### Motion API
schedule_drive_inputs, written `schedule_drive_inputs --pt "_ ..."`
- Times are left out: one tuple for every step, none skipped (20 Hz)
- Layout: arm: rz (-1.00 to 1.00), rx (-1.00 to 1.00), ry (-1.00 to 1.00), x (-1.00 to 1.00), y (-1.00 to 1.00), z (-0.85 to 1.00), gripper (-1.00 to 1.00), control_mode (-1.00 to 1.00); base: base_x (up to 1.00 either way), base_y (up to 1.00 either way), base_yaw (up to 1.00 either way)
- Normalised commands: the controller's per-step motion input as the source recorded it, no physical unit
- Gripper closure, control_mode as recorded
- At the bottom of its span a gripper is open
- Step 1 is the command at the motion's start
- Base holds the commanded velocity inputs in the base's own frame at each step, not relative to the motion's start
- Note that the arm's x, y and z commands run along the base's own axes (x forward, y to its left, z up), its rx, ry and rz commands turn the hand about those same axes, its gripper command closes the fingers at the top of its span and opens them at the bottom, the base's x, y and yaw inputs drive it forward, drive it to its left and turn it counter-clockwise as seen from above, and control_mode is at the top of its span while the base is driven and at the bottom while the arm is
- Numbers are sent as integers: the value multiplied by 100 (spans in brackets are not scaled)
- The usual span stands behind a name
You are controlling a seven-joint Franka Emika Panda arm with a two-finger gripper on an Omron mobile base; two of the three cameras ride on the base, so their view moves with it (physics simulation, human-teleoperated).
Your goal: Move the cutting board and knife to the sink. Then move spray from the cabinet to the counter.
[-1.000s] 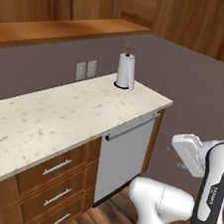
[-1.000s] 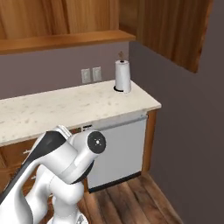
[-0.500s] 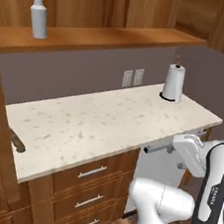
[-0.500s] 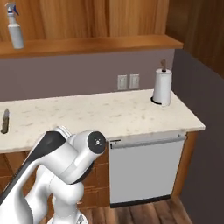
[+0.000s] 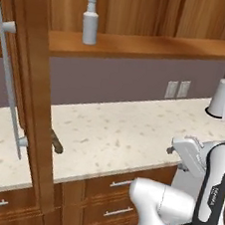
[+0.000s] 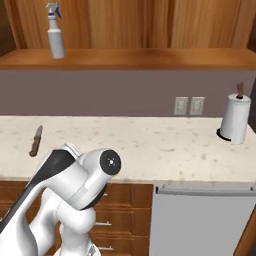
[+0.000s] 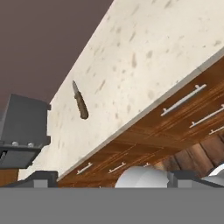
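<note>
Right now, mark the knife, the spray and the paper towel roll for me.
knife (image 6: 35, 142): right base view, on the brown handle, lying on the counter.
spray (image 6: 55, 42): right base view, on the white bottle body, standing on the cabinet shelf.
paper towel roll (image 6: 235, 120): right base view, on the white roll's side.

grey-purple back wall (image 6: 115, 97), two white outlets (image 6: 189, 105), wooden shelf (image 6: 150, 59), brown drawers (image 5: 113, 200), steel dishwasher front (image 6: 200, 220).
</note>
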Motion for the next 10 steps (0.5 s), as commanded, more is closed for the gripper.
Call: schedule_drive_inputs --pt "0 0 0 0 0 0 -100 100 28 38 36" --pt "0 0 0 0 0 0 -100 100 21 46 34" --pt "0 0 0 0 0 0 -100 100 14 54 32" --pt "0 0 0 0 0 0 -100 100 9 49 32" --pt "0 0 0 0 0 0 -100 100 9 48 31" --pt "0 0 0 0 0 0 -100 100 9 54 29" --pt "0 0 0 0 0 0 -100 100 14 63 28" --pt "0 0 0 0 0 0 -100 100 16 63 28" --pt "0 0 0 0 0 0 -100 100 21 59 28" --pt "0 0 0 0 0 0 -100 100 24 56 29"
